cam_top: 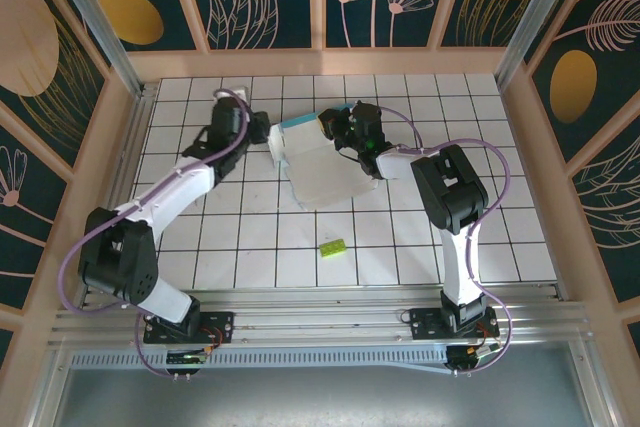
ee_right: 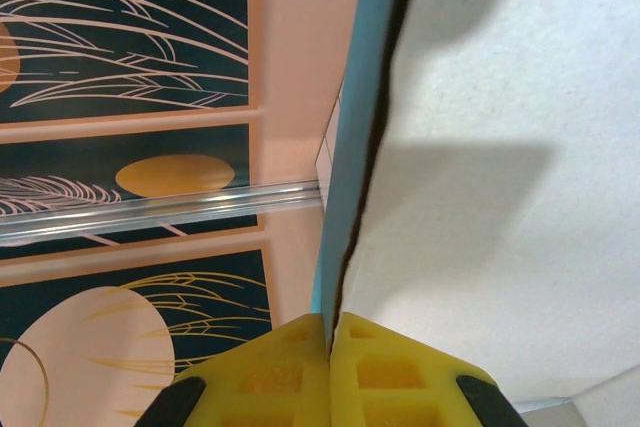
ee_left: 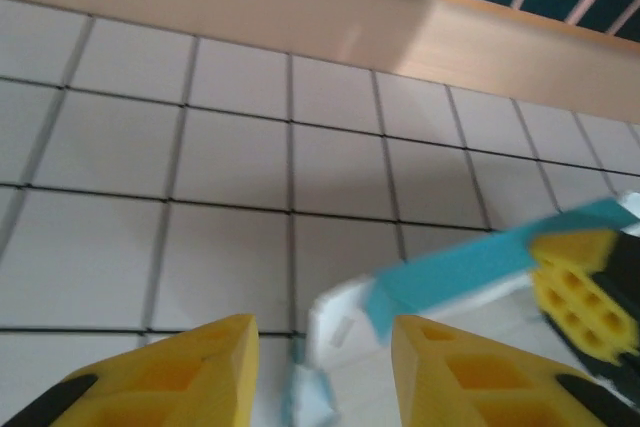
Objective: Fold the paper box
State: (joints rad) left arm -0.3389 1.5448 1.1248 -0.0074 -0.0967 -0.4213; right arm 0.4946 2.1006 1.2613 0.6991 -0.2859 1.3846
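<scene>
The paper box (cam_top: 318, 169) lies on the white gridded worktop (cam_top: 400, 237), just above the middle of the overhead frame. Its pale side faces up and a teal flap is raised along its upper edge. The right tool (ee_right: 330, 335) is pressed together, pinching that flap's edge. The left tool (ee_left: 322, 375) stands spread at the box's left corner, which sits between its fingers, perhaps brushing one; blur hides any contact. A lime-green block (cam_top: 332, 245) lies well apart, lower centre.

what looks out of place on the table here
A small lime-green block lies alone on the table, toward its near edge, apart from the paper box pinched in the right gripper. It seems unrelated to folding.
</scene>
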